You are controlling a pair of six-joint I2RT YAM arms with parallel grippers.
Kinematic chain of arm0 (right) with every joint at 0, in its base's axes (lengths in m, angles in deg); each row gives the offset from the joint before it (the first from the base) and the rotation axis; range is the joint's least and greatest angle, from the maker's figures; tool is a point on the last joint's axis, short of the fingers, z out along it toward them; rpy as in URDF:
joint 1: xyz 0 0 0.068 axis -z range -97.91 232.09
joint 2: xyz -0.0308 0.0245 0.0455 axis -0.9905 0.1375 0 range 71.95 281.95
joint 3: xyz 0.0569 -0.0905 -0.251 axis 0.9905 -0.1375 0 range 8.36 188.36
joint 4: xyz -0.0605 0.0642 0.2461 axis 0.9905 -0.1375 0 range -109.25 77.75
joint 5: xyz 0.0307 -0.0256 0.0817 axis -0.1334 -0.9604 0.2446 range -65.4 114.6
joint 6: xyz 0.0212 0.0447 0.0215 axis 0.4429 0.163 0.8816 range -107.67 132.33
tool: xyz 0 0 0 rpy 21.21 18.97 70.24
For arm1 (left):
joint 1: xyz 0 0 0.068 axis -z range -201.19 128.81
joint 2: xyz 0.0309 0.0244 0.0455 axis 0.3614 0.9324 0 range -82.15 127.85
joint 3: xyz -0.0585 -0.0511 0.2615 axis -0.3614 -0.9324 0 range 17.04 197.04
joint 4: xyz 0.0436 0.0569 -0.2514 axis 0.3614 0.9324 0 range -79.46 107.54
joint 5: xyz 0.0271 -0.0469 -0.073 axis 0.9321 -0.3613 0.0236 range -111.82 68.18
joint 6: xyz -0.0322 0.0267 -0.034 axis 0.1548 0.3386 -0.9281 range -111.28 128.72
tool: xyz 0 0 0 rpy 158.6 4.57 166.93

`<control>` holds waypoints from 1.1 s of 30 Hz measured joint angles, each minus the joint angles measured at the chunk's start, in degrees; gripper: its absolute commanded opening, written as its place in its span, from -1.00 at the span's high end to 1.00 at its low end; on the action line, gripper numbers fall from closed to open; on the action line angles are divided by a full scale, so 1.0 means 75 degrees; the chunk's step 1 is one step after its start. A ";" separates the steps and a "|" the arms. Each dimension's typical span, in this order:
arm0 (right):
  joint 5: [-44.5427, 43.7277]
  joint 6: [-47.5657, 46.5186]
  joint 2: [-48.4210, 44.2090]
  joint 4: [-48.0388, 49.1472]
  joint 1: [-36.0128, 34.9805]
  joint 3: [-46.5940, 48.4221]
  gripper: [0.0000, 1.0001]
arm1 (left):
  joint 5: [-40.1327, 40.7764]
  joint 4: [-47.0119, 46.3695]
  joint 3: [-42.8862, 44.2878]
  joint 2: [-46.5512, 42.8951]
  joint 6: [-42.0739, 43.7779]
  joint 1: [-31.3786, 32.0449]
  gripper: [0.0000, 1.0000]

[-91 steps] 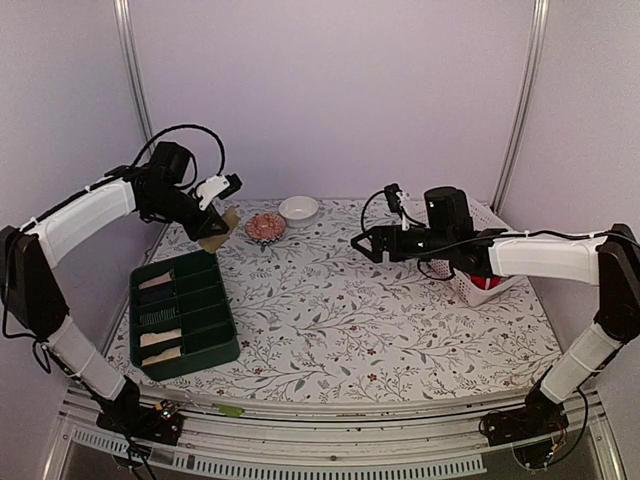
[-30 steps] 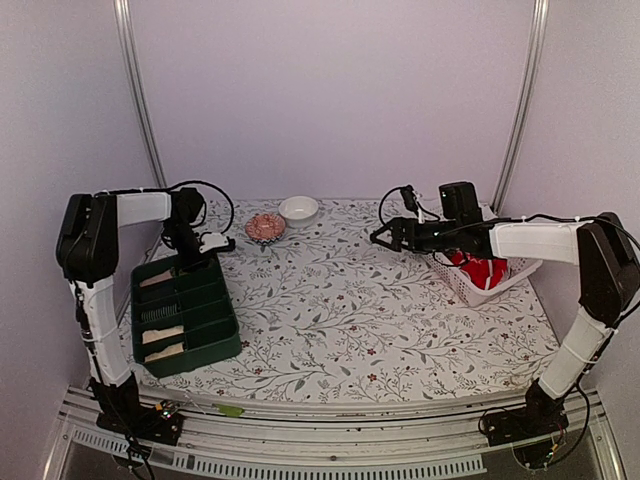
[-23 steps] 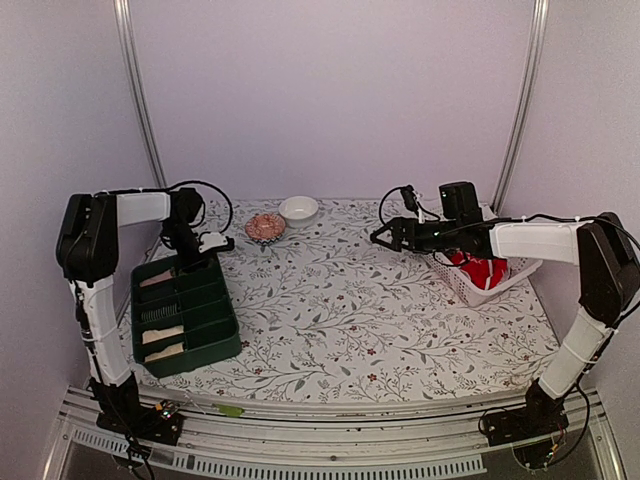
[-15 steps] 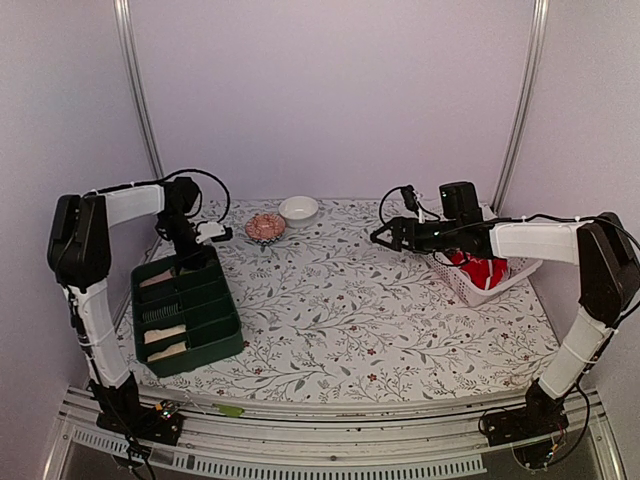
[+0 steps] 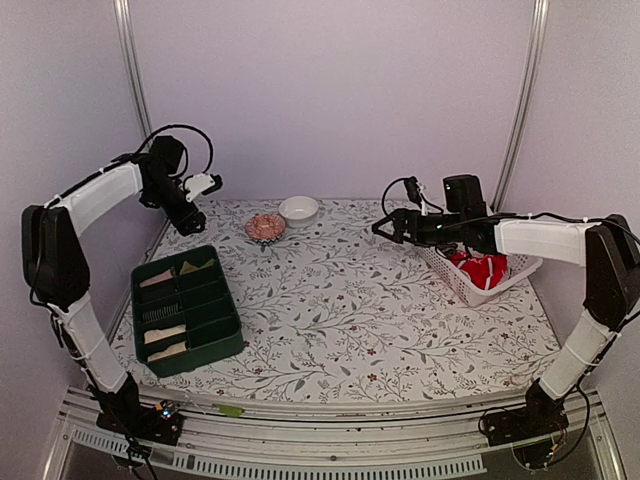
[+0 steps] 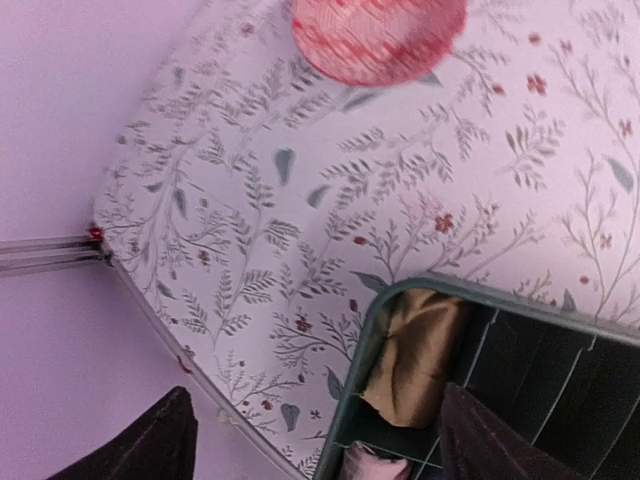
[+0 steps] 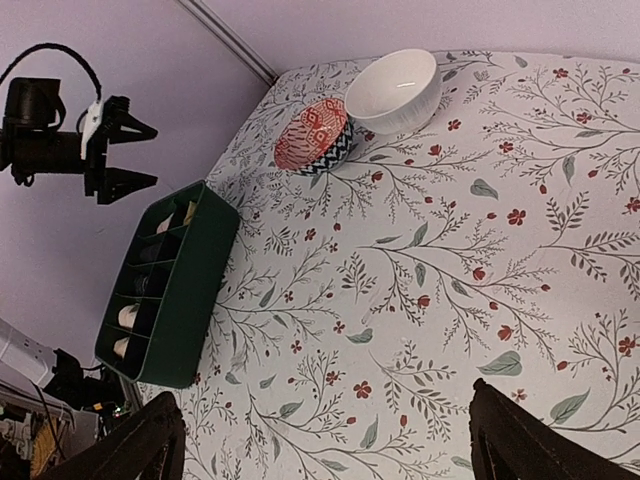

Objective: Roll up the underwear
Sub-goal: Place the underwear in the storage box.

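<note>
A khaki-tan underwear roll [image 6: 415,350] lies in the far corner compartment of the green divided tray [image 5: 226,318], also visible from above [image 5: 190,267]. Cream rolls [image 5: 161,337] fill other compartments, and one shows pinkish [image 6: 375,465] beside the khaki one. My left gripper [image 5: 203,203] hangs open and empty above the tray's far end; its dark fingers [image 6: 150,450] frame the khaki roll from above. A bright red underwear [image 5: 481,268] sits in the white basket [image 5: 445,270] at right. My right gripper [image 5: 382,226] is open over the cloth, holding nothing.
A red patterned bowl [image 5: 266,227] and a white bowl [image 5: 299,209] stand at the back of the floral tablecloth. The left wall and a metal rail [image 6: 50,255] run close behind the left arm. The right wrist view also shows the tray [image 7: 165,285].
My left gripper has opened and risen from the tray's far compartment, leaving the khaki roll inside. The right arm has moved slightly.
</note>
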 measured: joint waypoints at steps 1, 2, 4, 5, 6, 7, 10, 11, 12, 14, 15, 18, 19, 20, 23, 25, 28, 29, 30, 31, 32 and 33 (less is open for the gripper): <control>-0.0044 -0.0023 -0.0044 -0.0082 0.0000 0.0076 -0.98 | 0.0105 -0.0137 0.0125 -0.0198 -0.0259 0.0032 -0.91; -0.0119 -0.0044 -0.0076 -0.0149 0.0000 0.0175 -0.98 | 0.0213 -0.0265 0.0256 -0.0393 -0.0571 0.0085 -0.92; -0.0268 -0.0137 -0.0146 -0.0291 0.0000 0.0428 -0.98 | 0.0504 -0.0527 0.0516 -0.0702 -0.1201 0.0256 -0.92; -0.0350 -0.0195 -0.0192 -0.0361 0.0000 0.0525 -0.98 | 0.0595 -0.0673 0.0644 -0.0828 -0.1536 0.0373 -0.92; -0.0446 -0.0265 -0.0265 -0.0513 0.0003 0.0664 -0.98 | 0.0632 -0.0784 0.0775 -0.0921 -0.1856 0.0501 -0.92; -0.0580 -0.0344 -0.0344 -0.0647 0.0006 0.0807 -0.98 | 0.0615 -0.0851 0.0889 -0.0970 -0.2098 0.0606 -0.92; -0.0944 -0.0600 -0.0662 -0.1081 0.0073 0.1224 -0.98 | 0.0236 -0.1008 0.1250 -0.1008 -0.2914 0.0950 -0.92; -0.1023 -0.0667 -0.0769 -0.1265 0.0143 0.1378 -0.98 | 0.0058 -0.1014 0.1323 -0.1000 -0.3168 0.1043 -0.92; -0.1058 -0.0711 -0.0854 -0.1457 0.0268 0.1547 -0.98 | -0.0128 -0.1008 0.1376 -0.0979 -0.3407 0.1131 -0.92; -0.1122 -0.0746 -0.0982 -0.1842 0.0624 0.1842 -0.98 | -0.0367 -0.1017 0.1408 -0.0918 -0.3867 0.1306 -0.92; -0.1145 -0.0749 -0.1026 -0.2052 0.0877 0.1955 -0.98 | -0.0417 -0.1014 0.1408 -0.0892 -0.4048 0.1370 -0.92; -0.1189 -0.0731 -0.1099 -0.2713 0.1708 0.2072 -0.98 | -0.0667 -0.1209 0.1244 -0.0842 -0.4639 0.1571 -0.92; -0.1233 -0.0711 -0.1099 -0.3034 0.2046 0.2072 -0.98 | -0.0775 -0.1411 0.1055 -0.0895 -0.4829 0.1612 -0.92; -0.1314 -0.0688 -0.1093 -0.3270 0.2264 0.2072 -0.98 | -0.0842 -0.1612 0.0848 -0.0959 -0.4972 0.1629 -0.92; -0.1664 -0.0609 -0.1011 -0.4060 0.2891 0.2069 -0.92 | -0.1026 -0.2031 0.0259 -0.1151 -0.5380 0.1649 -0.92; -0.2011 -0.0557 -0.0845 -0.4561 0.3156 0.2069 -0.79 | -0.1110 -0.2162 0.0184 -0.1166 -0.5566 0.1655 -0.92; -0.2460 -0.0504 -0.0428 -0.5135 0.3314 0.2069 -0.73 | -0.1212 -0.2305 0.0184 -0.1169 -0.5692 0.1655 -0.92; -0.2652 -0.0493 -0.0198 -0.5351 0.3340 0.2069 -0.72 | -0.1241 -0.2326 0.0184 -0.1172 -0.5721 0.1655 -0.92; -0.2789 -0.0493 -0.0029 -0.5476 0.3363 0.2069 -0.71 | -0.1265 -0.2334 0.0172 -0.1177 -0.5735 0.1655 -0.92; -0.2955 -0.0495 0.0178 -0.5613 0.3375 0.2069 -0.71 | -0.1285 -0.2378 0.0102 -0.1209 -0.5741 0.1655 -0.92; -0.3133 -0.0498 0.0373 -0.5724 0.3392 0.2069 -0.68 | -0.1297 -0.2404 0.0032 -0.1236 -0.5741 0.1655 -0.92; -0.3299 -0.0495 0.0557 -0.5820 0.3407 0.2069 -0.65 | -0.1300 -0.2457 -0.0090 -0.1288 -0.5738 0.1655 -0.92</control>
